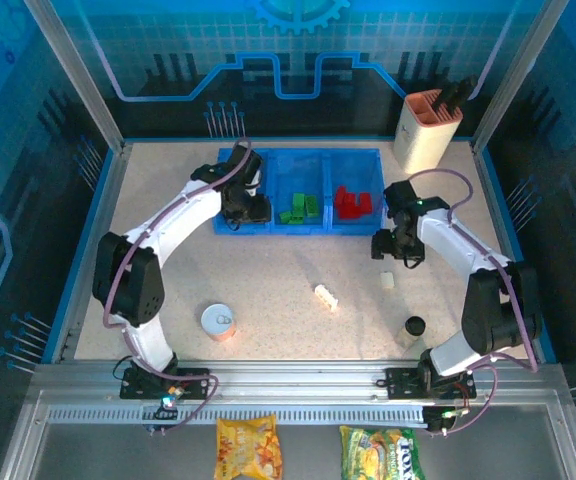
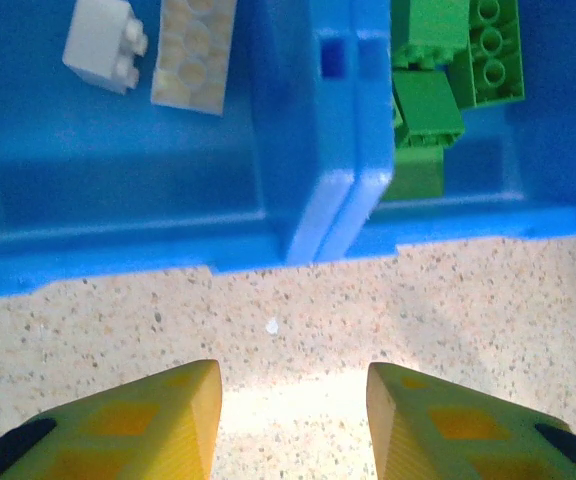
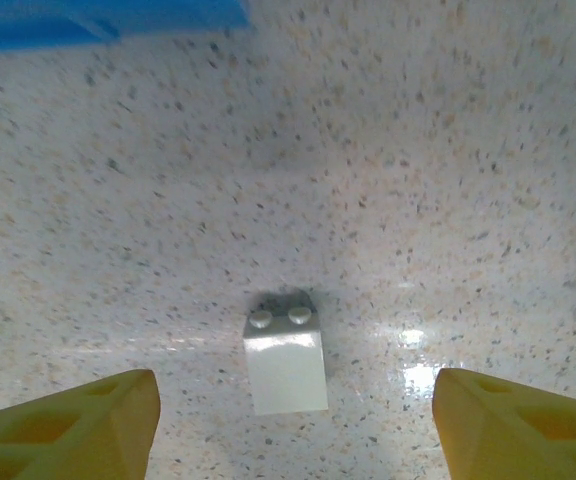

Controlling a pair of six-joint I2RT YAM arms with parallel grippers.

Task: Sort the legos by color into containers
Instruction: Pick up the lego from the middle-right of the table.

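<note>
Yellow fingers (image 3: 68, 430) of the right end effector (image 3: 293, 425) are spread wide on both sides of a white lego (image 3: 286, 362), which lies on the table (image 3: 418, 180) nearer than the containers (image 1: 308, 228). It should be lowered centred and closed on the flat sides. The left end effector (image 2: 293, 420) is narrowly parted and empty.

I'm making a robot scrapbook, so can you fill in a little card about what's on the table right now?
Tray: translucent blue plastic tray, three compartments
Left compartment: white and cream plastic bricks
Middle compartment: green plastic bricks
Right compartment: red plastic bricks
Loose on table: long cream brick; small white brick
Left pincer: open, empty, at the tray's near edge
Right pincer: open, above the small white brick
</note>
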